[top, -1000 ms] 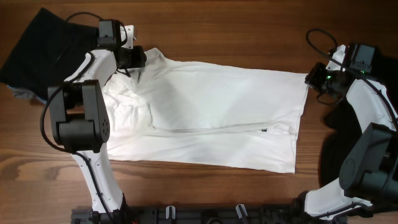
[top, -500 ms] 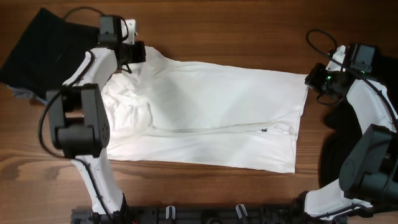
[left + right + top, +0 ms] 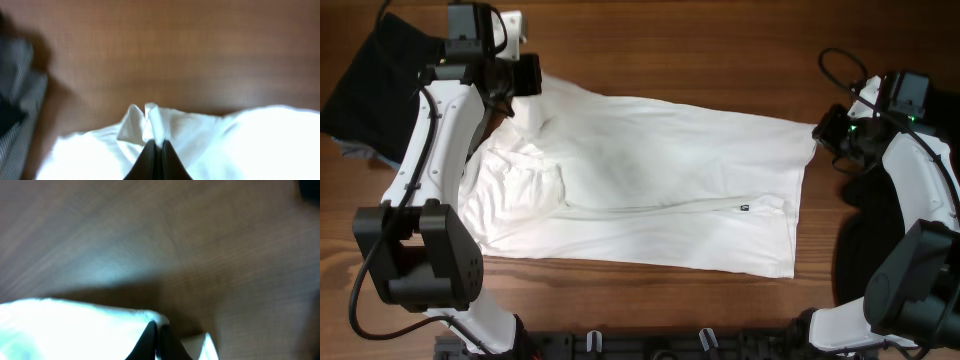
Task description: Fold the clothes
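White T-shirt (image 3: pixel 660 190) lies spread lengthwise across the wooden bench (image 3: pixel 720 60). Its near hem is flat, and a small black tag (image 3: pixel 744 209) shows close to the right end. Wrinkles bunch at the shirt's left end, beside the left arm. At the bench's right edge, a dark cloth (image 3: pixel 860 240) lies partly under the right arm.

Farther back, both claws are clenched on the garment's far edge. The left claw (image 3: pixel 156 150), fingers pressed together with no gap, pinches a raised peak of white cloth at the far left corner. The right claw (image 3: pixel 156 335), equally closed, nips the shirt's far right corner raised above the wood.

Beyond the left arm, at the bench's far left corner, a black garment (image 3: pixel 380 80) lies in a heap near the shirt's left end.
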Tool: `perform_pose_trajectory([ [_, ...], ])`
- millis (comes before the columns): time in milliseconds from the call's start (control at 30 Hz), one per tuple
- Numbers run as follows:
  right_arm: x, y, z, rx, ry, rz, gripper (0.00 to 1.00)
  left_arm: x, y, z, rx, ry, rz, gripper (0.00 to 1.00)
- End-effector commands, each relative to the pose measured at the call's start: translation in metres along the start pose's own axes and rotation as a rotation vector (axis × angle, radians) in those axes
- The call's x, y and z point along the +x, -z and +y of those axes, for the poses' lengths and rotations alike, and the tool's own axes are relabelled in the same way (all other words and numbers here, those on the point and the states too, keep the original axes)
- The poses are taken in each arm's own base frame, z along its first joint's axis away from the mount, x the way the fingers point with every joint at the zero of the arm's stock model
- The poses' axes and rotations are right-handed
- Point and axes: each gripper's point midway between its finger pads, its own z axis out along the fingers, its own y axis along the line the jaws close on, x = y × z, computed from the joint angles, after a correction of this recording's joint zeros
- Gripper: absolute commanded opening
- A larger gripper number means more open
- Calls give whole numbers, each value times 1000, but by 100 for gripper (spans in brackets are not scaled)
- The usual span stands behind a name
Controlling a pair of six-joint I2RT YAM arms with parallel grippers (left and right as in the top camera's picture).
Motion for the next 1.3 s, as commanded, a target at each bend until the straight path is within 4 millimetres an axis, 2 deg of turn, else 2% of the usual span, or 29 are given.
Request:
perform_pose_trajectory([
  [0,13,10,-32,160,-203,22,4,35,5,11,-74,33,143,4],
  [100,26,14,-47,249,-215,61,4,63,11,17,-115,54,256,4],
  [200,34,15,-50,262,-179,96,4,88,19,20,-140,74,359,4],
  [367,48,18,-49,252,-117,162,4,123,44,49,-335,59,522,4],
  [467,59,24,-43,222,-92,207,4,135,58,65,-443,133,565,4],
  [600,75,41,-44,250,-101,249,4,147,72,80,-484,255,604,4],
  [733,104,60,-60,364,-116,356,4,157,82,89,-493,295,647,4],
  [800,108,63,-68,406,-112,369,4,160,84,88,-494,297,660,4],
  [933,108,61,-68,404,-114,366,5,160,84,87,-489,297,660,6],
  [967,108,61,-68,404,-113,366,7,161,84,86,-485,299,665,14],
  [1000,108,61,-68,404,-111,364,14,162,85,85,-478,303,672,18],
  [1100,105,60,-68,397,-93,356,22,168,90,83,-477,305,706,17],
  [1167,106,60,-68,396,-83,360,36,171,93,82,-477,306,724,20],
  [1267,107,60,-66,388,-78,366,48,171,93,81,-474,309,725,24],
])
